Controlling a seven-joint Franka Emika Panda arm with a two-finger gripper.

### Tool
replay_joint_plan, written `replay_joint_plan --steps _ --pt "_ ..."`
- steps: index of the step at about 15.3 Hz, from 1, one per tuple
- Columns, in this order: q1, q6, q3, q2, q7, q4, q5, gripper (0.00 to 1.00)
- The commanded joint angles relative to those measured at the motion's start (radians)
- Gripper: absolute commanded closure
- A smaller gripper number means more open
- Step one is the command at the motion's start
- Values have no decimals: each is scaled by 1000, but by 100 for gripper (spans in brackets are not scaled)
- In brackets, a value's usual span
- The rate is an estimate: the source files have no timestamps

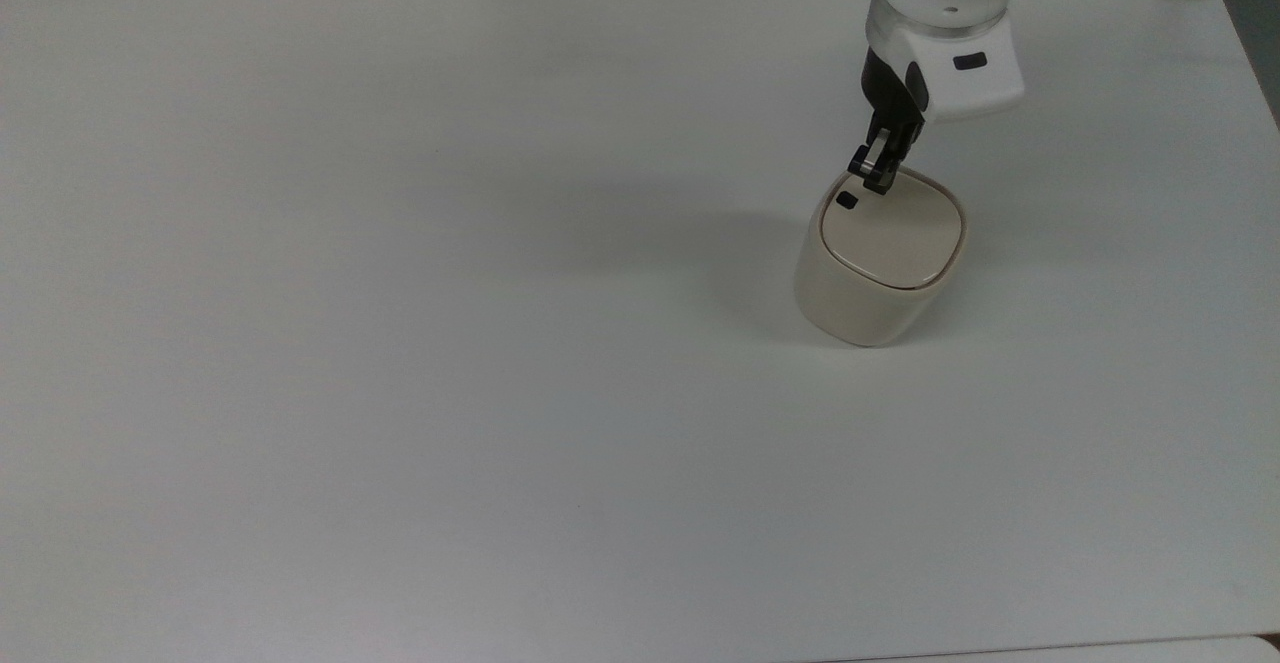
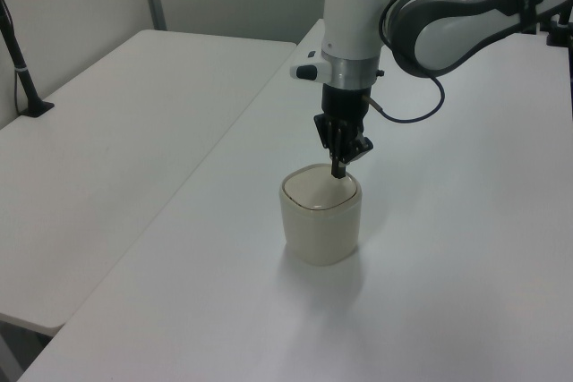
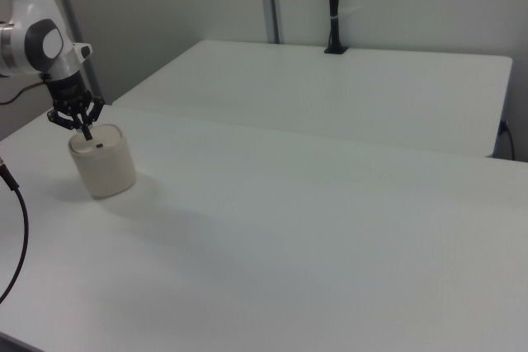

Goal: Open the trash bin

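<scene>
Black two-finger gripper [image 1: 876, 179], fingers clenched together, tip poised at lid edge of cream rounded-square plastic trash bin [image 1: 872, 278], beside its small dark button [image 1: 847, 200]; lid closed.

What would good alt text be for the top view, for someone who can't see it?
A white robot arm's end effector hovers at the back edge of a closed cream trash bin, just beside its small dark button, on a white table.

White arm [image 2: 358, 6], black pincer [image 2: 337, 170]
</scene>
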Motion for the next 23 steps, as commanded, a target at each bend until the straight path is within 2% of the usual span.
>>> replay_joint_plan --steps 1,12,15,16,18,19,20,22,23 --pt "21 15 -14 13 25 6 -1 99" --pt "30 12 -14 44 28 -3 -30 99" --pt "38 -5 -14 -20 89 -3 -29 98" --pt "31 -29 -17 -46 129 -4 -29 93" --pt "13 -110 -26 -83 175 -1 -29 74" --pt "-16 -135 -26 -106 180 -1 -27 60" --pt "-42 -160 -26 -131 184 -3 -27 34" --pt "-90 -245 -28 -183 229 -3 -29 14" --pt "-114 -294 -28 -206 265 -3 -32 0"
